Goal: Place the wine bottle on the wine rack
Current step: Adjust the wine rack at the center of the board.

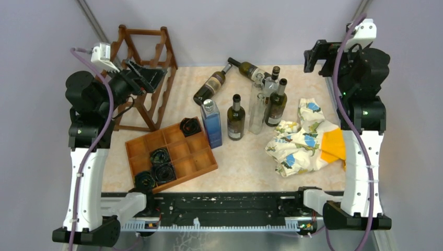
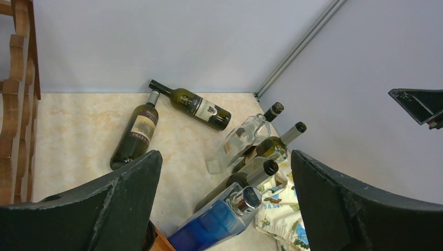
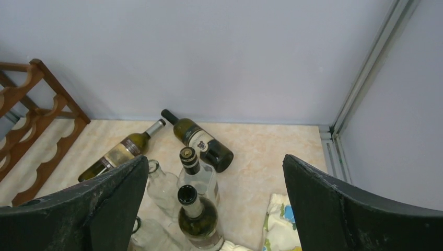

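Wine bottle: dark green glass, tan label, silver-foil neck. Lies on its side on beige marbled tabletop, near dark reddish-brown scalloped wooden wine rack, not touching. Left gripper and right gripper: jaws wide apart, empty.

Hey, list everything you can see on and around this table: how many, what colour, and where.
wine rack: one, reddish-brown wood, far left corner
lying wine bottles: two, dark green, far middle
upright wine bottles: two, dark green, centre
clear bottles: three, colourless glass, among the upright ones
blue bottle: one, blue with silver cap, beside the tray
compartment tray: one, orange-brown, near left
round black items: four, black, in tray compartments
patterned cloth: one, cream with blue-green prints and an orange patch, near right
table: one, beige marbled
left hand: one, black, open, by the rack
right hand: one, black, open, far right
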Controlling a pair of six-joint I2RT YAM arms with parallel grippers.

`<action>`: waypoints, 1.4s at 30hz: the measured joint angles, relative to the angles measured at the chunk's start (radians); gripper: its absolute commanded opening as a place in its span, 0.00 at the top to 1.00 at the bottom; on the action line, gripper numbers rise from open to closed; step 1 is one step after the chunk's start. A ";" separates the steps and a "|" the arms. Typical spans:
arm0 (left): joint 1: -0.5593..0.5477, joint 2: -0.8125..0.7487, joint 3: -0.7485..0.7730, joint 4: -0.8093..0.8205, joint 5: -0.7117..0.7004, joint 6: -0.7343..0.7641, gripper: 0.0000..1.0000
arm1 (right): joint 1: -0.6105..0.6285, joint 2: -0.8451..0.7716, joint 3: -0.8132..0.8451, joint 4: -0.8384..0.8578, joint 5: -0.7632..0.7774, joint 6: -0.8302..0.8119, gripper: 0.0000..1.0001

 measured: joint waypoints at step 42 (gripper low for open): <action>-0.087 0.444 0.292 -0.310 -0.272 0.324 0.06 | -0.018 0.074 -0.061 -0.126 -0.737 -0.379 0.02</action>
